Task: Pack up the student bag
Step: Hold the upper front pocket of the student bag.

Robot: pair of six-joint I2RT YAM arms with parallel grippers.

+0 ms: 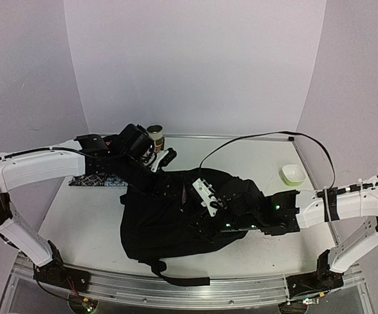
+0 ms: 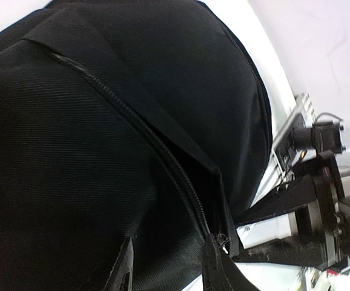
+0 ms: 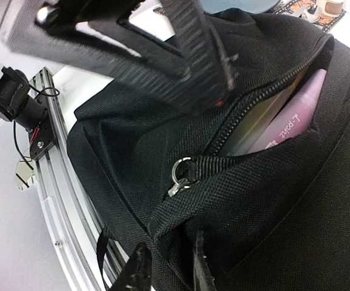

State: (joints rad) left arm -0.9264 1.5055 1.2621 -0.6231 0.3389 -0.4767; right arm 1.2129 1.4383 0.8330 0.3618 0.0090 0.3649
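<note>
A: Starting at the left gripper (image 2: 170, 262): finding its fingertips standing moderately apart, lying against black cloth, clamping nothing that shows.

B: Agreeing. Following a zipper line (image 2: 132, 121) diagonally away from them across the student bag (image 1: 169, 222).

A: Turning to the right gripper (image 3: 169, 262): noting a narrow gap with a ridge of bag fabric in it. Not managing to tell whether pinching or merely touching.

B: Spotting a metal zipper pull (image 3: 180, 176) just beyond those fingers, at the end of a gaping opening.

A: Peering into that opening: making out a pink item (image 3: 296, 121) with dark lettering, reading something like "i-point", though not trusting the first letter. Seeing a pale flat edge beside it, too unclear for naming.

B: Moving outward. Placing the bag in the middle of the white table (image 1: 84, 216), between both arms, slumping toward the near side, with a strap (image 1: 176, 278) trailing onto the metal rail (image 1: 254, 293) along the near edge.

A: Picking out a small white bowl (image 1: 293, 173) on the right, well apart from the bag.

B: Adding a jar (image 1: 155, 137) at the far side and a patterned strip (image 1: 97, 181) on the left under the left arm.

A: Closing with plain pale walls (image 1: 195, 59) on three sides.
</note>
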